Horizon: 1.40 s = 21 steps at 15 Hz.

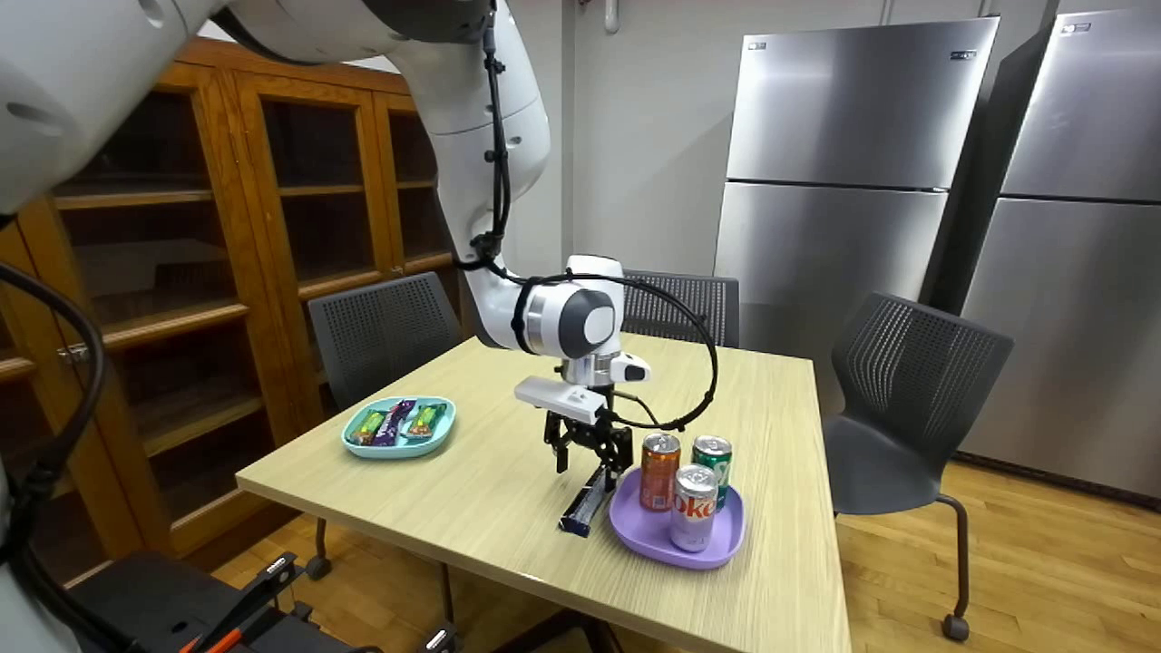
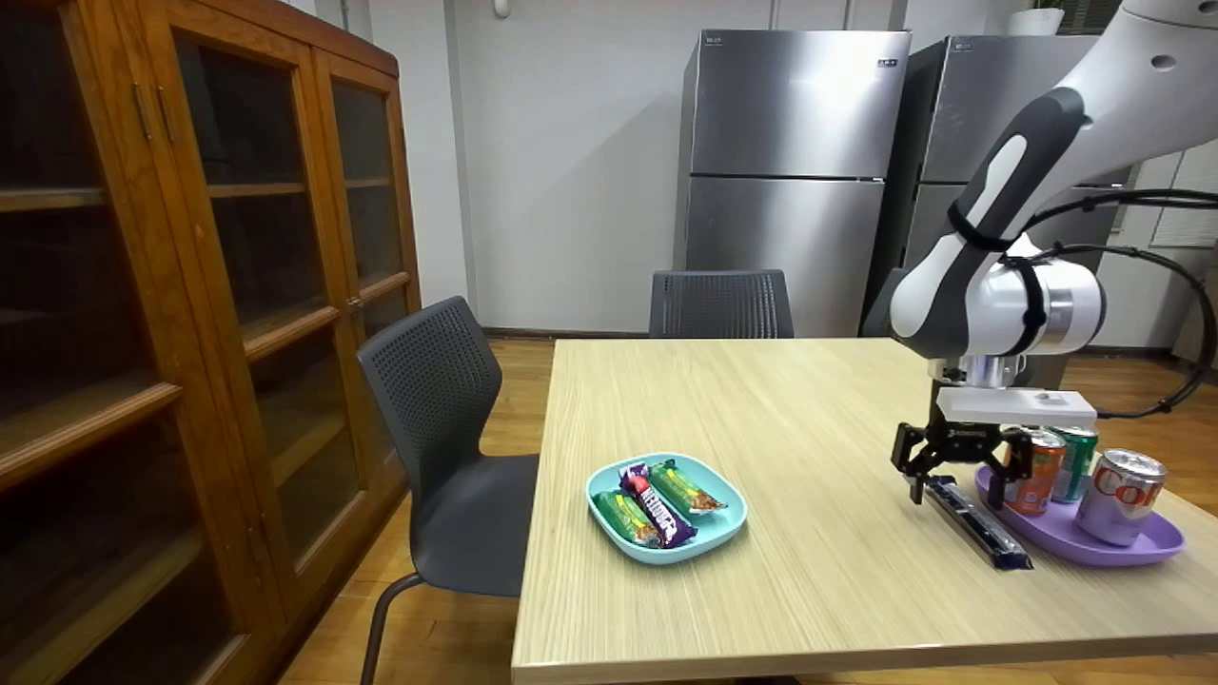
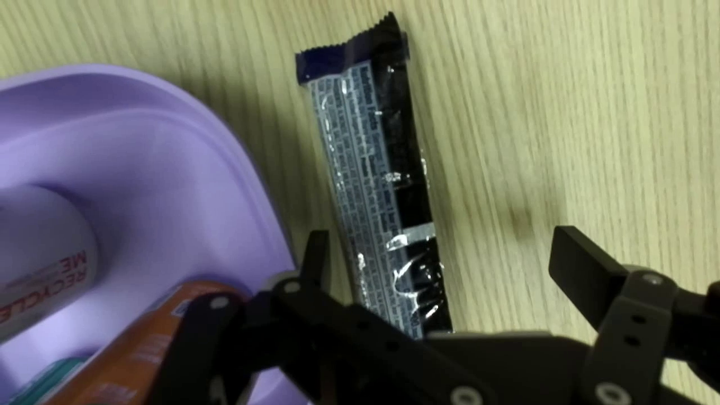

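My gripper (image 1: pixel 591 464) is open and empty, low over the table. In the wrist view its fingers (image 3: pixel 441 236) stand on either side of a dark-wrapped snack bar (image 3: pixel 377 185), apart from it. The bar lies flat, text side up, and its near end is hidden by the gripper. The bar also shows in both exterior views (image 1: pixel 585 505) (image 2: pixel 978 525). The finger beside the purple plate (image 3: pixel 185 163) is close to its rim; I cannot tell if they touch. On the plate stand an orange can (image 1: pixel 659 472), a silver Coke can (image 1: pixel 694 512) and a green can (image 1: pixel 714 453).
A teal plate (image 2: pixel 712 540) near the table's other side holds a purple-wrapped bar (image 2: pixel 658 509) and two green-wrapped bars (image 2: pixel 685 487). Dark chairs (image 1: pixel 907 408) stand round the table (image 2: pixel 761 609). A wooden cabinet (image 1: pixel 227 227) and steel refrigerators (image 1: pixel 843 181) stand behind.
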Available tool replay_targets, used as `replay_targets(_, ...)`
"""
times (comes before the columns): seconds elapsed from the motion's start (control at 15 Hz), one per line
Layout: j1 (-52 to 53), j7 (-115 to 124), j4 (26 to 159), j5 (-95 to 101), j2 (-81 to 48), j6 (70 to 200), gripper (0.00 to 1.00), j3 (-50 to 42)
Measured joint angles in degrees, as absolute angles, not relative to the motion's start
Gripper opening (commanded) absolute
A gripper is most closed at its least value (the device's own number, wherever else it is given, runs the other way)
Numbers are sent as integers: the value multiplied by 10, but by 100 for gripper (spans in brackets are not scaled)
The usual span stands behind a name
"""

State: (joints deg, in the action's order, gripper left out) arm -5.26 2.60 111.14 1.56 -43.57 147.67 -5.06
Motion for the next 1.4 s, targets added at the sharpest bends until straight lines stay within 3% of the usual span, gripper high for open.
replay_targets(1.4, -68, -2, 1091, 10, -459, 1468, 100, -34)
